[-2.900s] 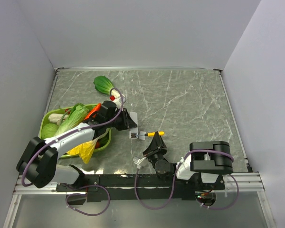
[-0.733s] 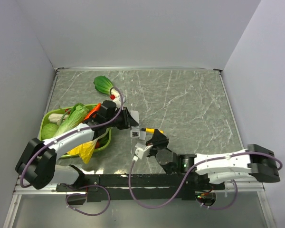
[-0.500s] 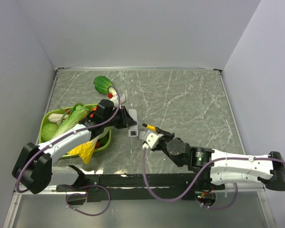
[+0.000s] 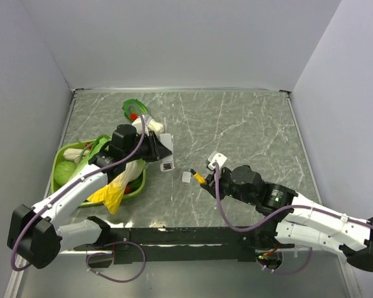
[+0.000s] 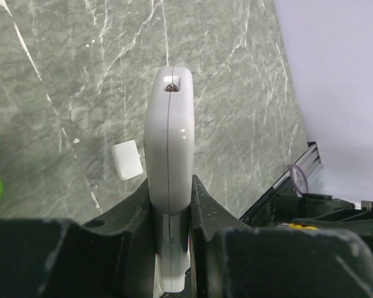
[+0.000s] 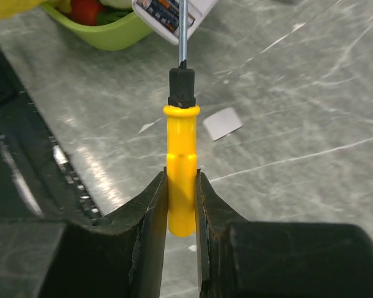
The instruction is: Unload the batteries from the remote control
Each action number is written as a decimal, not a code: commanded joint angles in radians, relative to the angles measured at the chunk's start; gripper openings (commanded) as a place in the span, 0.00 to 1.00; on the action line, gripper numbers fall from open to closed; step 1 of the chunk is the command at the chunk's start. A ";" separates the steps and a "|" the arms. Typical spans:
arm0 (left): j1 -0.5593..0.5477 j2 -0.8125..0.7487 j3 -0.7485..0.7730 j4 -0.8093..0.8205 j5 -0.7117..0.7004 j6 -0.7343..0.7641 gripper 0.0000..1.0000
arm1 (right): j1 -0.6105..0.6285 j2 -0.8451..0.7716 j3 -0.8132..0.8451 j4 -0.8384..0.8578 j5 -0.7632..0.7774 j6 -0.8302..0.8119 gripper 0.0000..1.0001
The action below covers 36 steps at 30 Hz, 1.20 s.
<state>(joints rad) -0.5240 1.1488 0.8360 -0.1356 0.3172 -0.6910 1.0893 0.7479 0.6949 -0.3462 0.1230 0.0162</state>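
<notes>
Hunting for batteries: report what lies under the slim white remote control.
Held in the left claw, the slim white remote control hangs over grey marbled tabletop, a small pale square cover beside. Batteries show in the remote's open compartment; the spot beneath is hidden.

Remote control (image 5: 168, 136) base inside left hand (image 5: 169, 191)

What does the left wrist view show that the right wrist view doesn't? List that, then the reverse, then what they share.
Left wrist only: the left gripper shut on the remote control, seen edge-on, and the pale wall at right. Right wrist only: the right gripper shut on the yellow screwdriver, its metal shaft running up over the remote's open battery compartment, and the green tray of vegetables. Both: the remote, and the pale cover piece lying loose on the table.
</notes>
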 commanded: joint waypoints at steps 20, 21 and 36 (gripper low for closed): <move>-0.067 -0.141 -0.048 0.128 0.059 0.406 0.01 | -0.204 0.108 -0.084 0.140 -0.730 0.570 0.00; -0.068 -0.143 -0.049 0.128 0.050 0.410 0.01 | -0.206 0.116 -0.081 0.132 -0.720 0.571 0.00; -0.097 -0.199 -0.106 0.186 0.123 0.453 0.01 | -0.305 0.278 -0.126 0.366 -0.796 0.669 0.00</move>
<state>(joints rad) -0.6140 0.9852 0.7238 0.0044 0.3809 -0.2878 0.8043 1.0012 0.5751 -0.1108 -0.6086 0.6376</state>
